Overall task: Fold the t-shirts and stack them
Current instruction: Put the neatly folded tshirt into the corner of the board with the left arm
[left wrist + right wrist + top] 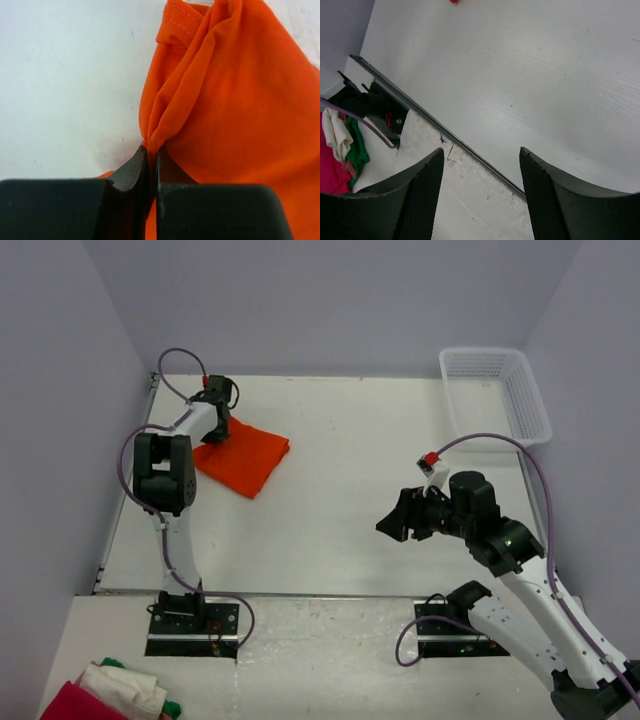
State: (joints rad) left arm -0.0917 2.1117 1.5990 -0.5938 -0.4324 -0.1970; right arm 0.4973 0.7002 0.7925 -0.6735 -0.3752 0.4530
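A folded bright orange t-shirt [245,457] lies at the far left of the white table. My left gripper [217,428] is at its far left corner, shut on a pinch of the orange cloth [200,100]; the fabric bunches up between the two fingers [131,170]. My right gripper [398,522] is open and empty, held above the table at the right, far from the shirt. Its two fingers [420,195] stand partly open, well back from the table's near edge.
A white plastic basket [495,390] stands at the far right corner. A pile of red, white and green cloth [110,692] lies off the table at the near left, also in the right wrist view [340,150]. A metal rail [445,135] runs along the table's near edge.
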